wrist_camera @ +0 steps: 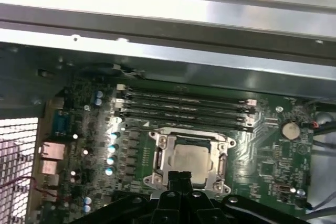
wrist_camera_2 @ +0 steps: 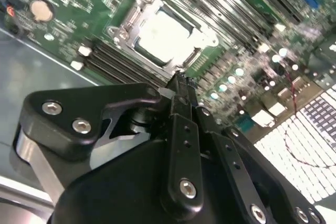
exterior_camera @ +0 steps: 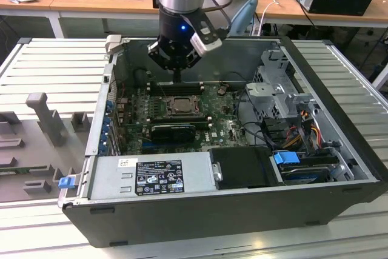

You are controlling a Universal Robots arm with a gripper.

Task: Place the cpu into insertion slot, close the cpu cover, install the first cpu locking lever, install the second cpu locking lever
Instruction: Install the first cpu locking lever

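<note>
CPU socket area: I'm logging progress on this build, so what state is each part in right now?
cpu: seated in the insertion slot, metal top showing.
cpu cover: lowered over the cpu, looks flat.
gripper: shut, holding nothing, poised at the slot's edge.
computer case: open, its inside exposed.

An open computer case [exterior_camera: 212, 222] lies on a slatted metal table [exterior_camera: 48, 65], with a green motherboard [exterior_camera: 227, 127] on its floor. On the motherboard, four long black memory slots [wrist_camera: 184, 109] run side by side, a coin cell battery [wrist_camera: 287, 128] sits near one corner, and a row of small capacitors [wrist_camera: 111, 153] stands just off the slots' end. A black expansion card [exterior_camera: 173, 131] stands on the motherboard. A grey power supply [exterior_camera: 151, 176] borders the motherboard's near edge in the exterior view, and a metal drive cage [exterior_camera: 276, 92] stands beside the motherboard, toward the exterior view's right.
</note>
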